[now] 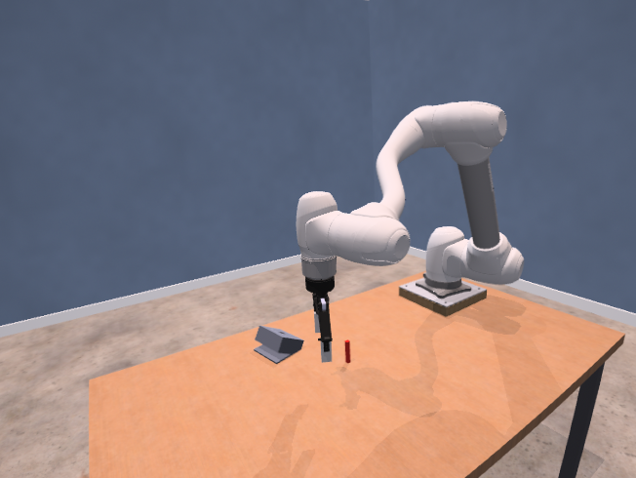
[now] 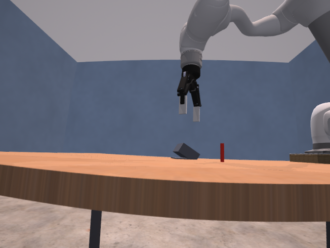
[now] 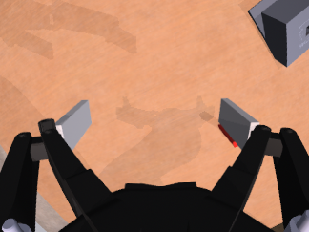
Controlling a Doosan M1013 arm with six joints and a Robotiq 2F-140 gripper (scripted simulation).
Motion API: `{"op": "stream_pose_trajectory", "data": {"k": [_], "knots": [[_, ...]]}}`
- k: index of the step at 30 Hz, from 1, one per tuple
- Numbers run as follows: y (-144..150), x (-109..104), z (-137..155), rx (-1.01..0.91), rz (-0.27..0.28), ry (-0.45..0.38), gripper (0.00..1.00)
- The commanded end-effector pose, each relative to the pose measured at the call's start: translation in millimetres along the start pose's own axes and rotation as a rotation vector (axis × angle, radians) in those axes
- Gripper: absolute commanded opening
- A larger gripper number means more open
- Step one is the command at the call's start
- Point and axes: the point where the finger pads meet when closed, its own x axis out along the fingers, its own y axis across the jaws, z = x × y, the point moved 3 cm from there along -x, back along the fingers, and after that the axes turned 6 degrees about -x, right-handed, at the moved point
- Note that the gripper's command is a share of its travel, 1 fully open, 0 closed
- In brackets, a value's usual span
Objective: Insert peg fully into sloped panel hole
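Note:
A small red peg [image 1: 347, 350] stands upright on the wooden table; it also shows in the exterior view [image 2: 221, 152]. In the wrist view only a red sliver of the peg [image 3: 228, 136] shows beside the right finger. The grey sloped panel [image 1: 277, 342] with its hole lies left of the peg, seen also in the exterior view [image 2: 186, 152] and at the wrist view's top right [image 3: 286, 19]. My gripper [image 1: 322, 339] [image 2: 189, 111] hangs open and empty well above the table, between panel and peg, fingers pointing down [image 3: 157, 120].
The arm's base plate [image 1: 442, 294] is bolted to the table's far right corner. The table edges run along the left and front. The arm's shadow falls across the table to the right of the peg.

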Motion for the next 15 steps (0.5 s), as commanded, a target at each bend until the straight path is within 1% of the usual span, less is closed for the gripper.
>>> {"op": "stream_pose_trajectory", "data": {"k": [1, 15], "knots": [[15.8, 2.9, 10.2, -0.06, -0.002, -0.002, 1.0], [98.4, 22.4, 73.1, -0.367, -0.012, -0.008, 1.0]]}}
